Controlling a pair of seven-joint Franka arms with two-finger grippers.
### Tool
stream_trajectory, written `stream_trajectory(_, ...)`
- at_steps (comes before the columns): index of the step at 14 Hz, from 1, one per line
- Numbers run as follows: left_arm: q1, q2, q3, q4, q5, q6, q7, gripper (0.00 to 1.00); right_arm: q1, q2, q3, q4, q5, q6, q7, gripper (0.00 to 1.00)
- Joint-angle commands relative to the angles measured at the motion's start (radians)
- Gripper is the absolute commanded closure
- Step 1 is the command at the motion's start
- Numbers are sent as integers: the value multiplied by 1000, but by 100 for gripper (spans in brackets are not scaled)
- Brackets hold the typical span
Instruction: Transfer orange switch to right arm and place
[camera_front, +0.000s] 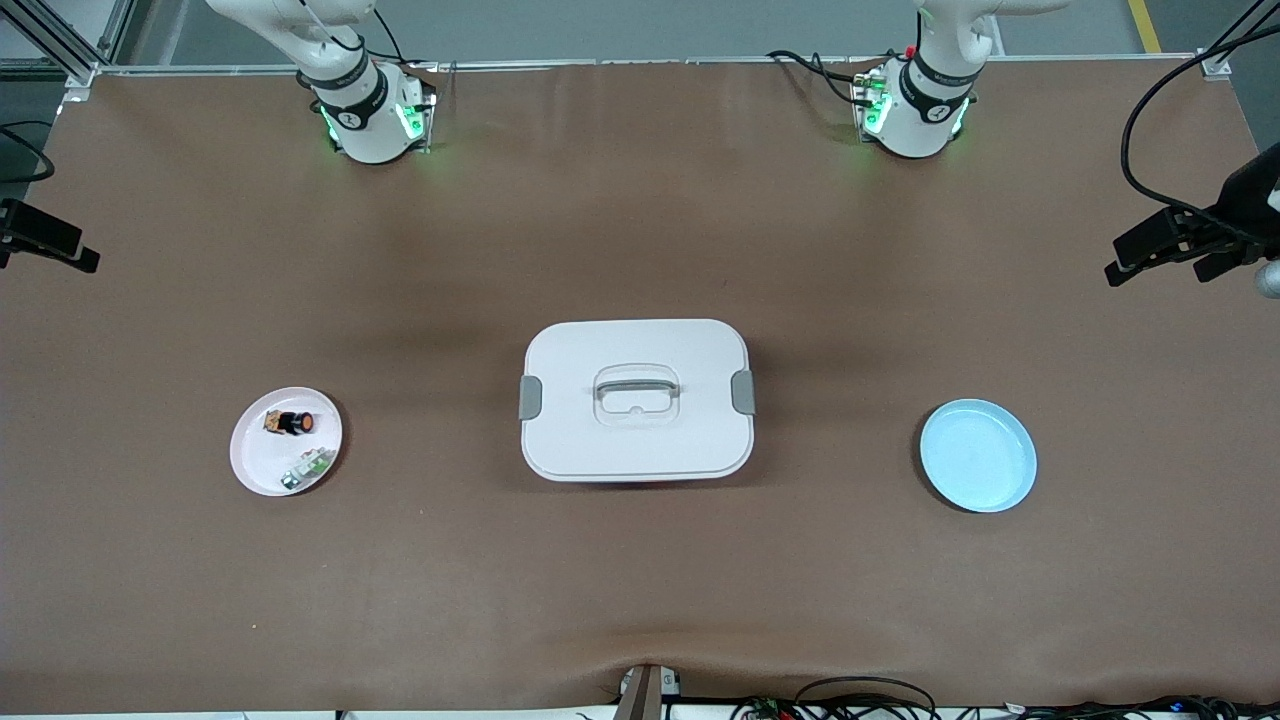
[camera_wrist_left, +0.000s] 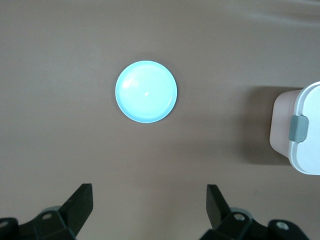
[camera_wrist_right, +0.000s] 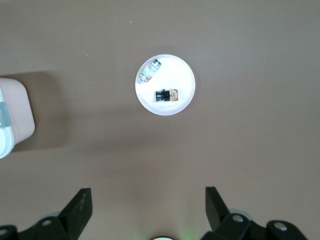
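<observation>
The tiny orange switch (camera_front: 291, 423) lies on a round white plate (camera_front: 252, 463) w/ a small green part (camera_front: 308, 468), both grippers, left (camera_wrist_left: 150, 212) & right (camera_wrist_right: 148, 212), spread wide up high.

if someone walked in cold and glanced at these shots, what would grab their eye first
Likely the white lidded box with grey latches in the middle of the table. Next, the two plates flanking it: a bare light-blue plate toward the left arm's end, and a white plate toward the right arm's end holding the orange switch and a small green-white-silver part. The left hand and right hand hang open above the table.
</observation>
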Motion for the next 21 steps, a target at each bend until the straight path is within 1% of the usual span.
stream_trajectory(1, 2, -1, -4, 9, 20, -13, 11, 0, 16, -38, -6, -41, -4, -5, 2, 0)
stream_trajectory(4, 2, -1, -4, 9, 20, -13, 11, 0, 31, -41, 3, -34, -34, -4, 14, 0)
stream_trajectory(5, 2, -1, -4, 9, 20, -13, 11, 0, 36, -47, 17, -30, -47, -4, 15, 0)
stream_trajectory(6, 2, -1, -4, 9, 20, -13, 11, 0, 33, -53, 20, -28, -45, -5, 15, 0)
stream_trajectory(13, 4, 1, -2, 9, 20, -13, 11, 0, 21, -78, 10, -37, -1, -16, -3, 0)
stream_trajectory(15, 4, 1, -2, 9, 20, -13, 11, 0, 21, -81, -1, -39, 2, -17, 2, 0)
stream_trajectory(19, 4, 2, -4, 7, 20, -13, 11, 0, 13, -84, -27, -42, 57, -36, 14, 0)
stream_trajectory(21, 4, 2, -2, 7, 20, -13, 11, 0, 13, -84, -27, -42, 59, -43, 21, 0)
